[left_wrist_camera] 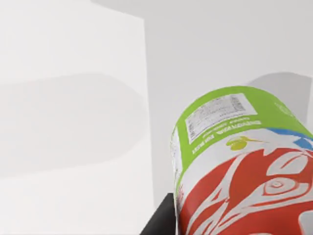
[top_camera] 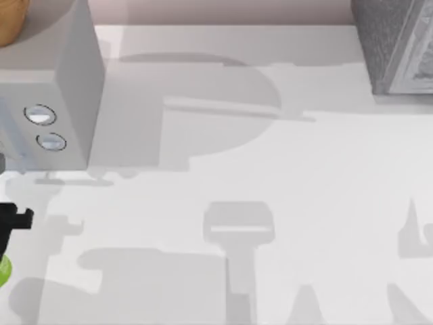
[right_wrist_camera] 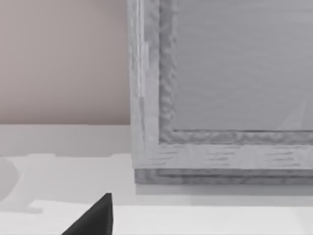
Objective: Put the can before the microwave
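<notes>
Here, in the top view, you have the left gripper [top_camera: 15, 220] at the far left edge of the table [top_camera: 270, 203], just in front of the microwave [top_camera: 57, 95], with a sliver of the can [top_camera: 4, 269]'s lime-green band showing right below it. That reads as the carry step, nearly done: the can already sits ahead of the knob panel, so your next move is probably to lower it until it stands on the table, then release and lift clear without tipping it.

In the left wrist view, the can [left_wrist_camera: 239, 166] sits close against the camera, green band pointing away from the wrist, with a dark finger [left_wrist_camera: 161, 220] pressed against its side, so the gripper appears clamped on it. The white, shadowed tabletop lies just beyond.

In the right wrist view, you see one dark fingertip [right_wrist_camera: 95, 218] of the right arm pointed at the speckled grey box [right_wrist_camera: 220, 98]; whether that gripper is spread or closed I cannot tell.
</notes>
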`<state>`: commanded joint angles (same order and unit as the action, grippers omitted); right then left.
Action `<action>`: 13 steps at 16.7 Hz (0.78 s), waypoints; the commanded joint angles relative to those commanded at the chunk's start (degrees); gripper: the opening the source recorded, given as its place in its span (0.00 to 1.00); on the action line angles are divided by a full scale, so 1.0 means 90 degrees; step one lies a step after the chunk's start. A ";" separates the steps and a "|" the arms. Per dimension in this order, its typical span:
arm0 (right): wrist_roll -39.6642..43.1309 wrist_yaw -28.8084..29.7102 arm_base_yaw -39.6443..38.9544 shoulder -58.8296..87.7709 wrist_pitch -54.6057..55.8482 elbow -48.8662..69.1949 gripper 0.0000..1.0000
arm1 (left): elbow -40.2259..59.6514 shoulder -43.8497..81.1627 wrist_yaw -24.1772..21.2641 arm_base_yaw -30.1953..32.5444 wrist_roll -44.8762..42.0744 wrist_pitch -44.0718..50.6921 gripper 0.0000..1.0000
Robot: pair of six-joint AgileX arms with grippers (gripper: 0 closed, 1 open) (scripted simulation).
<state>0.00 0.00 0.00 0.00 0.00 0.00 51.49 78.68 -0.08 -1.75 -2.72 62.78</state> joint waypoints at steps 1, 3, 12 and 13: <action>0.0000 0.0000 0.0000 0.0000 0.0000 0.0000 1.00 | 0.0000 0.0000 0.0000 0.0000 0.0000 0.0000 0.00; 0.0000 0.0000 0.0000 0.0000 0.0000 0.0000 1.00 | 0.0000 0.0000 0.0000 0.0000 0.0000 0.0000 0.08; 0.0000 0.0000 0.0000 0.0000 0.0000 0.0000 1.00 | 0.0000 0.0000 0.0000 0.0000 0.0000 0.0000 0.75; 0.0000 0.0000 0.0000 0.0000 0.0000 0.0000 1.00 | 0.0000 0.0000 0.0000 0.0000 0.0000 0.0000 0.83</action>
<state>0.00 0.00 0.00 0.00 0.00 0.00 51.49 78.68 -0.08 -1.75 -2.72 62.78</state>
